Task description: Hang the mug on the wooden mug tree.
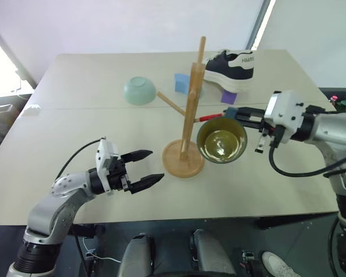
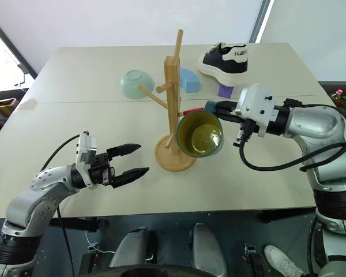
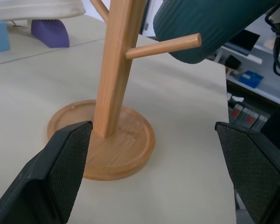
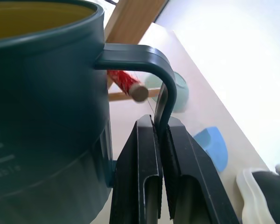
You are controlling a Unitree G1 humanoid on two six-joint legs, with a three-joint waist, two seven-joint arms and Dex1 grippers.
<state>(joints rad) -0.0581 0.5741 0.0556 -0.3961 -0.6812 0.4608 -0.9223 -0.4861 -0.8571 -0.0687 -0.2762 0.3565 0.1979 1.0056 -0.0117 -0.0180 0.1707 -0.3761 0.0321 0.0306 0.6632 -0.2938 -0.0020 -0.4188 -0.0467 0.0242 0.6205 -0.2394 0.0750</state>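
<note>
The dusty-blue mug (image 1: 222,141) hangs tilted in the air, its yellow-olive inside facing me, just right of the wooden mug tree (image 1: 191,109). My right gripper (image 1: 235,114) is shut on the mug's loop handle (image 4: 158,70), fingers pinching its lower part. The red-tipped peg (image 4: 128,84) shows through the handle's opening, its tip close to the loop; I cannot tell whether it passes through. The tree's round base (image 1: 183,160) rests on the table. My left gripper (image 1: 151,168) stands open and empty to the left of the base, with the post between its fingers in the left wrist view (image 3: 151,128).
A pale green bowl (image 1: 139,90) lies upturned behind the tree on the left. A black-and-white shoe (image 1: 233,66), a blue block (image 1: 181,82) and a purple block (image 1: 229,97) sit at the back. The table's front edge (image 1: 179,218) runs close below my left gripper.
</note>
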